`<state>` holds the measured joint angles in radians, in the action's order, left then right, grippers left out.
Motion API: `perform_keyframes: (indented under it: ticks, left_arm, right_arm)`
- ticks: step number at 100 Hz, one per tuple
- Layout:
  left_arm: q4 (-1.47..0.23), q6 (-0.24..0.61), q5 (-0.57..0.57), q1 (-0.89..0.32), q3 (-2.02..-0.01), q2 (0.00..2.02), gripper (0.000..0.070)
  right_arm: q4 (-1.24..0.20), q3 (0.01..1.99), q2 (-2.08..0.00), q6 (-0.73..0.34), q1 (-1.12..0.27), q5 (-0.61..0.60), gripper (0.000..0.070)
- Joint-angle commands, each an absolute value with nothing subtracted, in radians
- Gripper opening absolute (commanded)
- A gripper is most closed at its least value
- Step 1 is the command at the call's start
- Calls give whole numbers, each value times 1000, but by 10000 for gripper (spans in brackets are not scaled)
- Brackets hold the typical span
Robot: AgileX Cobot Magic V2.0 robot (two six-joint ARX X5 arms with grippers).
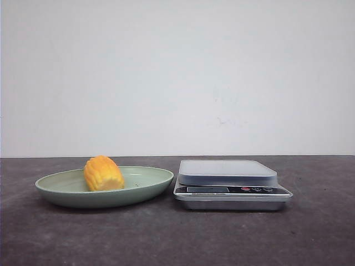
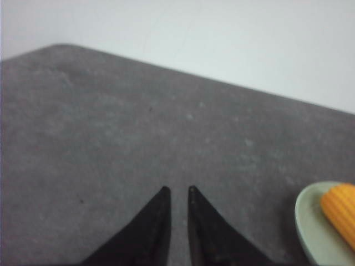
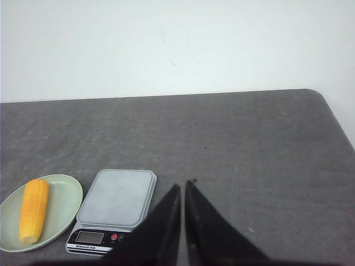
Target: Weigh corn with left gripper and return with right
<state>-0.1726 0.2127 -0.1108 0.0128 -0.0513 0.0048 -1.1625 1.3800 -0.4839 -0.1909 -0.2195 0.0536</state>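
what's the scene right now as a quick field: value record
corn: corn lying on its side in the plate
plate: pale green plate, left of the scale
scale: scale with bare platform, nothing on it
left gripper: left gripper over bare table, jaws nearly together, holding nothing
right gripper: right gripper jaws nearly together, holding nothing
task stage: weighing not yet begun

Bright, even light; faint shadows; left wrist view soft.
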Motion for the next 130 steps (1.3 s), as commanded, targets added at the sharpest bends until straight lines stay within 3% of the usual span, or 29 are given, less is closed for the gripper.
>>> perform_keyframes:
  ticks: [1, 23, 115, 130]
  left_arm:
    - [-157, 212, -93, 15, -25, 3, 11]
    - [-186, 136, -70, 15, -14, 3, 11]
    - [-186, 136, -70, 15, -14, 3, 11]
    - [-186, 136, -70, 15, -14, 3, 11]
  right_arm:
    - [-1150, 1391, -487, -202, -219, 54, 6]
    - [-1150, 1393, -487, -202, -219, 54, 6]
    - [-1150, 1393, -487, -202, -219, 54, 6]
    - [-1101, 1391, -485, -162, -205, 61, 6]
